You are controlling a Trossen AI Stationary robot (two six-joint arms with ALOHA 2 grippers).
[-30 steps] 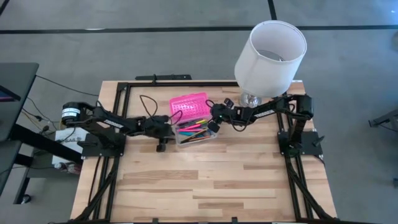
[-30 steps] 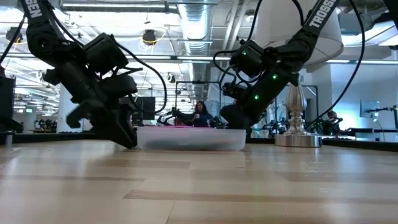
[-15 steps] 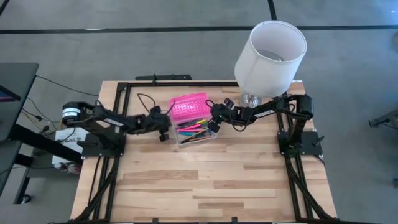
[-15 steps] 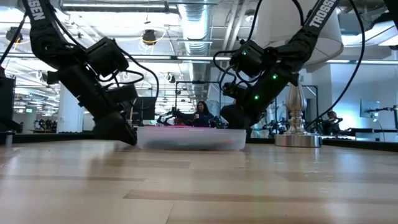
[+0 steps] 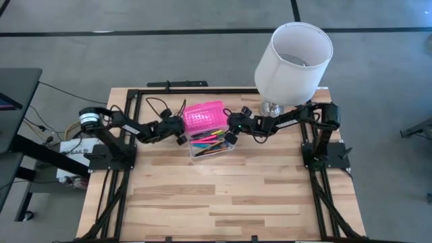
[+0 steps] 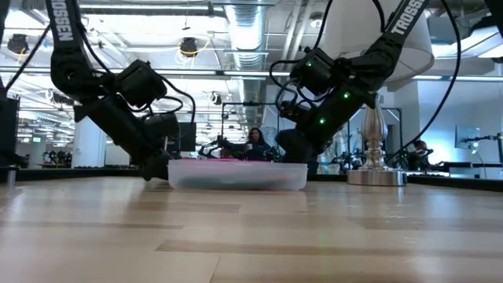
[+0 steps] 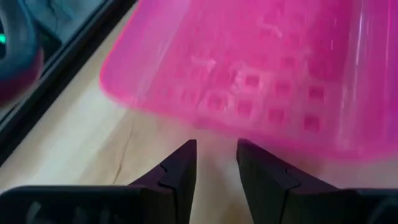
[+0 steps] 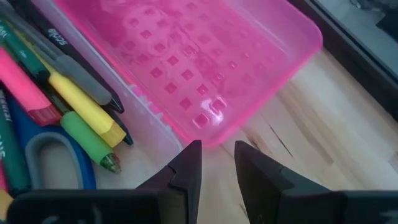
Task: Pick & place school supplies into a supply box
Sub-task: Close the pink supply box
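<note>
**Both grippers at the open pencil case**

Grippers come first: we see the left gripper [image 5: 179,130] low at the left edge of the pink lid [image 5: 205,115], its two dark fingers [image 7: 178,172] nearly together with only a thin gap, holding nothing, their tips just short of the lid's rim. The right gripper [image 5: 230,128] sits at the opposite side, by the right end of the case, its fingers [image 8: 186,167] likewise close together and empty, pointing at the lid's corner.

On the table [image 5: 223,196] the biggest thing is the white lamp [image 5: 293,55], standing at the far right corner behind the right arm.

Next we note the pencil case [image 5: 208,133], near the far middle of the table between the two grippers. Its lid lies folded open on the far side; its clear base [image 6: 237,175] lies on the near side and rests flat on the wood.

Inside the base we see the school supplies [image 5: 210,142]: blue-handled scissors [image 8: 55,163], a yellow marker [image 8: 84,106], a green marker [image 8: 91,144], a pink one [image 8: 26,86] and a dark pen [image 8: 69,66], packed side by side.

In the room beyond the table a person [image 6: 254,144] shows.
</note>
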